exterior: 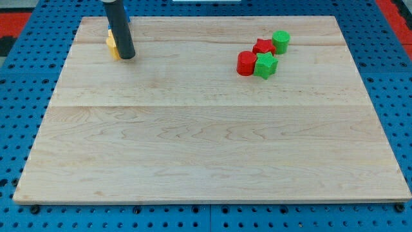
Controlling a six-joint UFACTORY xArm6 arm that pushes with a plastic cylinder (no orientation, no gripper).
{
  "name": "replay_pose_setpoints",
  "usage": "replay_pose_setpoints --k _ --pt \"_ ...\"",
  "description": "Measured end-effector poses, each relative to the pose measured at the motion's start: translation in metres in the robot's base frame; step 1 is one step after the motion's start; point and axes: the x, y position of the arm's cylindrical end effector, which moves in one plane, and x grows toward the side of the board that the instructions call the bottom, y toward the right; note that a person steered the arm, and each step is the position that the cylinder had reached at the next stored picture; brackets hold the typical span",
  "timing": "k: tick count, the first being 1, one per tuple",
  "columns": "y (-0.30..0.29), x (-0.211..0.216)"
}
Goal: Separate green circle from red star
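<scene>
The green circle (280,41) stands near the view's top right of the wooden board (206,148), touching the red star (262,46) just to its left. A red round block (246,63) and a green star (265,65) sit right below the red star, all in one tight cluster. My tip (127,57) is far off at the view's top left, resting on the board beside a yellow block (112,45) that the rod partly hides.
A blue block (127,15) is mostly hidden behind the rod at the board's top edge. The board lies on a blue perforated table (19,77).
</scene>
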Motion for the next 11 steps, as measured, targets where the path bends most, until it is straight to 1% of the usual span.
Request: replay_pose_setpoints --k 1,2,3,4,5,6,7,8,9,10,11 --pt "0.000 0.000" --pt "0.038 0.010" --pt "0.133 0.016" --pt "0.161 0.052" --pt "0.173 0.080" --pt "0.198 0.108" --pt "0.249 0.147" --pt "0.338 0.147" --pt "0.449 0.109" --pt "0.504 0.074" --pt "0.506 0.057"
